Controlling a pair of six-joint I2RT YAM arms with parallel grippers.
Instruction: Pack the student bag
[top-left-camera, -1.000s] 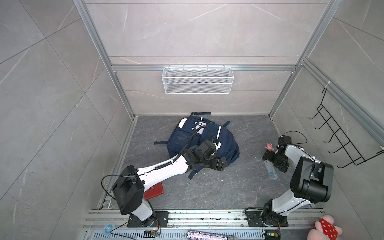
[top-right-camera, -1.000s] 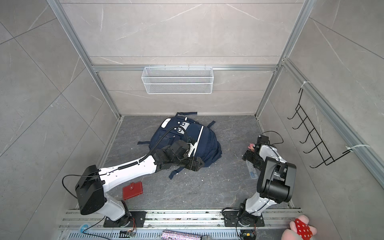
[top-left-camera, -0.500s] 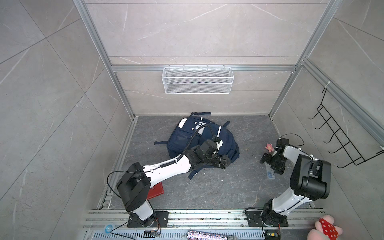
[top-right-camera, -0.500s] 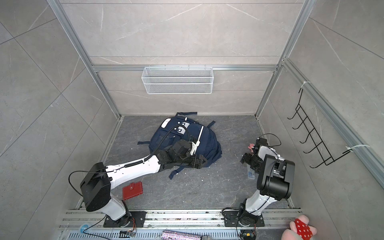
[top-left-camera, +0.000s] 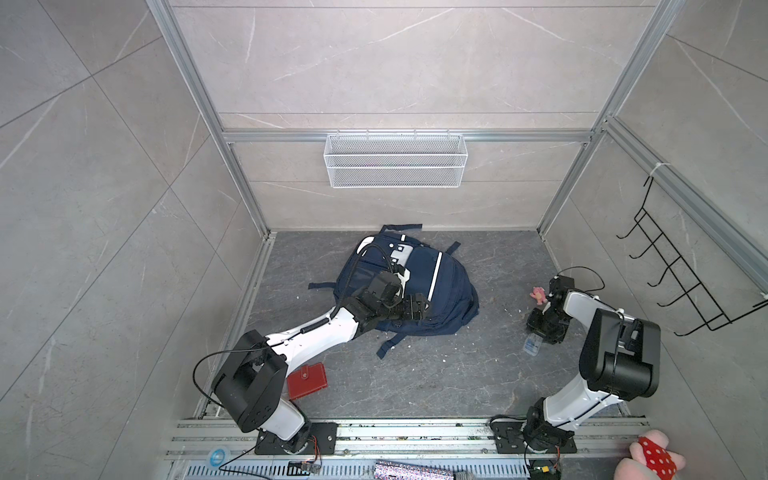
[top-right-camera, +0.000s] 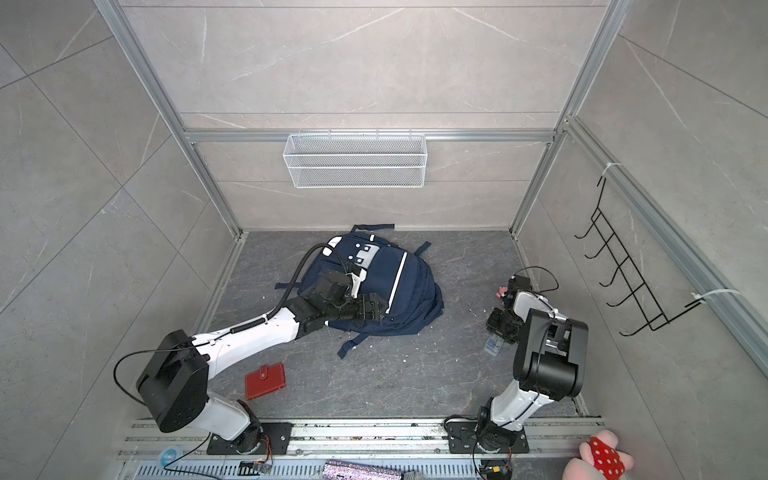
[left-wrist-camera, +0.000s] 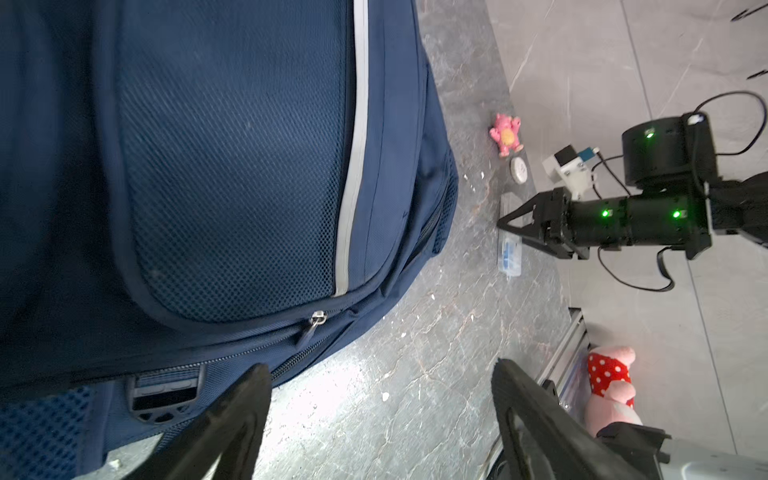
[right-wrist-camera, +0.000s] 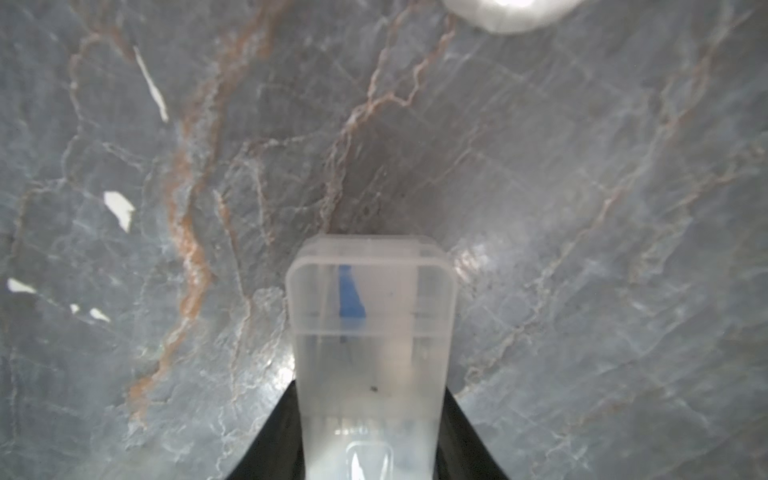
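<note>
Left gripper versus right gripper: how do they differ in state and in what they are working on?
The left gripper is open wide and empty; the right gripper is closed on the sides of a clear plastic case. The left gripper sits at the near edge of the student bag; the right gripper is well away from that bag. Only the right one is low over the floor.

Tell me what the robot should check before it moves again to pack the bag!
1. Student bag open: not ok, its zip looks shut.
2. Left gripper open: ok, jaws wide near that zip.
3. Clear box between the right gripper's fingers: ok.
4. Grip tight on the clear box: cannot tell.
5. Clear box off the floor: not ok, it seems to lie there.
</note>
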